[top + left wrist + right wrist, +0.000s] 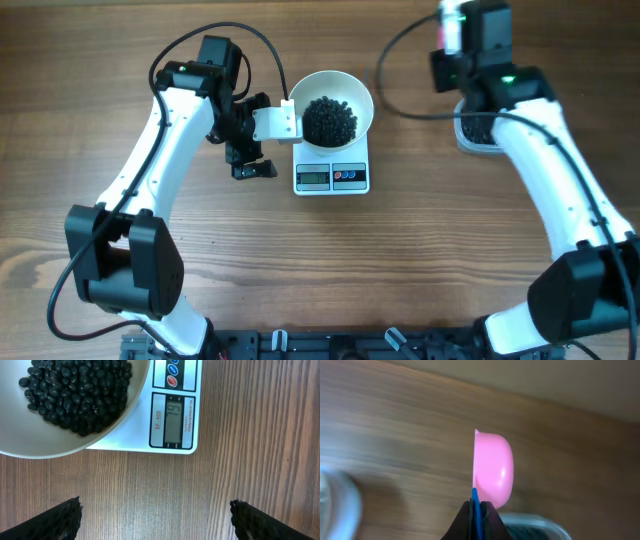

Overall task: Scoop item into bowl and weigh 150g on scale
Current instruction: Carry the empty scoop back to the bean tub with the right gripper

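Observation:
The white bowl stands on the scale and holds a pile of the item, small black beans. In the left wrist view the bowl, the beans and the scale's display fill the top. My left gripper is open over bare wood just left of the scale, its fingertips wide apart. My right gripper is shut on the blue handle of a pink scoop, which is turned on its side above the table at the back right.
A clear plastic tub with dark beans sits under the right arm, and its rim shows blurred at the bottom of the right wrist view. Bare wooden table lies in front of the scale. Both arm bases stand at the near edge.

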`<move>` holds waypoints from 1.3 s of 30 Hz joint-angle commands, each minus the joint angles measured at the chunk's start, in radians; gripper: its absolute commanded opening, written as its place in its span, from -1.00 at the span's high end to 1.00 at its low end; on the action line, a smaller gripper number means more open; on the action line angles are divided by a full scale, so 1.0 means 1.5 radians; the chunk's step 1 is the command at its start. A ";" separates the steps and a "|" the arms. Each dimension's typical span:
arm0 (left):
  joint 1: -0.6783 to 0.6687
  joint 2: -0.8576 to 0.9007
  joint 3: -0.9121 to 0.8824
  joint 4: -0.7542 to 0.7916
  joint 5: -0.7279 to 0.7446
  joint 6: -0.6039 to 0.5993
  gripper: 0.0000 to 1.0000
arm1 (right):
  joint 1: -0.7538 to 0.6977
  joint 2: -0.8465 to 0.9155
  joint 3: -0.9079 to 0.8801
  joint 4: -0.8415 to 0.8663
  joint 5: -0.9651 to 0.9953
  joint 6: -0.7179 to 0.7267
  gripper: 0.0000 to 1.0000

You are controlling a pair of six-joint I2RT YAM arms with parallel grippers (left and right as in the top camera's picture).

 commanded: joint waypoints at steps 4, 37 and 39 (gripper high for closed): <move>0.004 0.002 -0.006 0.000 0.018 0.013 -1.00 | -0.106 -0.044 0.003 -0.081 0.033 0.044 0.91; 0.004 0.002 -0.006 0.000 0.018 0.013 -1.00 | -0.155 0.126 0.003 -0.167 -0.241 0.047 0.91; 0.004 0.002 -0.006 0.000 0.018 0.013 -1.00 | -0.155 0.126 0.003 -0.153 -0.267 0.053 0.91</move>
